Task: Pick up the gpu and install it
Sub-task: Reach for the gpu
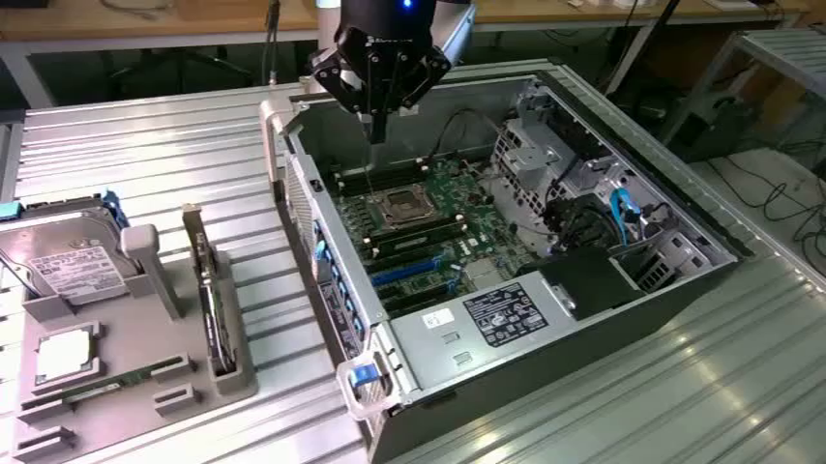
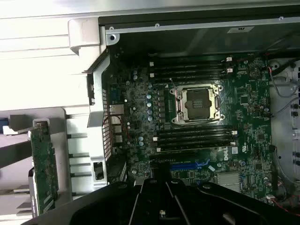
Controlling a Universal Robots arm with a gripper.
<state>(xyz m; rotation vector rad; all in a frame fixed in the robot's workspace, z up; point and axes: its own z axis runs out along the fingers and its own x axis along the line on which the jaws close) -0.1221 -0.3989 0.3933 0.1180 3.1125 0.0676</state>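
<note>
The gpu is a thin dark card with a pale bracket at its far end. It stands on edge in a slot of the grey holder on the exterior view's left. In the wrist view the gpu shows as a green board in that holder, off to the side of the case. My gripper hangs shut and empty above the far end of the open computer case, over the motherboard. It is well apart from the gpu. In the wrist view the gripper is a black shape over the blue expansion slots.
The holder also carries a silver hard drive, a square chip and a slim green memory stick. Inside the case are the processor socket, blue slots, drive cages and cables. Everything rests on a ribbed metal table.
</note>
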